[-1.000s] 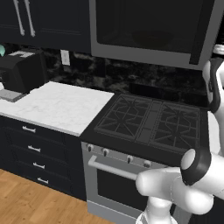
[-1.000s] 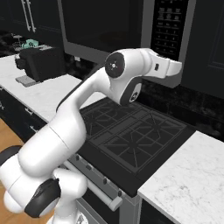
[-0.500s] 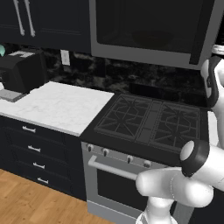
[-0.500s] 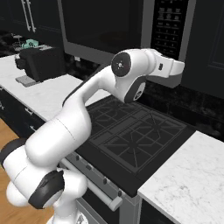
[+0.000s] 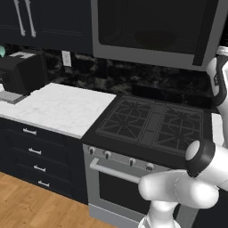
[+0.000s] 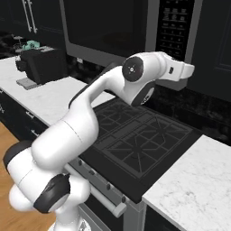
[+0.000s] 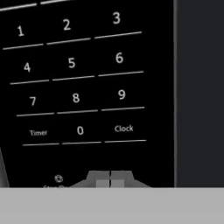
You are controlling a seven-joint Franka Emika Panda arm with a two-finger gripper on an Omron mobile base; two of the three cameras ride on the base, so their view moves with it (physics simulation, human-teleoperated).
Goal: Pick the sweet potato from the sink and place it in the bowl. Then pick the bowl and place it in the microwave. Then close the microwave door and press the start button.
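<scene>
Left base view shows the microwave (image 5: pixel 151 31) above the stove (image 5: pixel 151 127), its door (image 5: pixel 149 24) closed. Right base view has the arm reaching toward the microwave's keypad (image 6: pixel 173 27). Hand view: the gripper (image 7: pixel 110 180), fingers pressed together and holding nothing, sits just below the keypad's bottom row.

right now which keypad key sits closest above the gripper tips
The Clock key, bottom row right, lies closest above the shut gripper; 0 and Timer lie farther to the left.

The microwave door (image 5: pixel 147 31) is shut, its black glass dark.
</scene>
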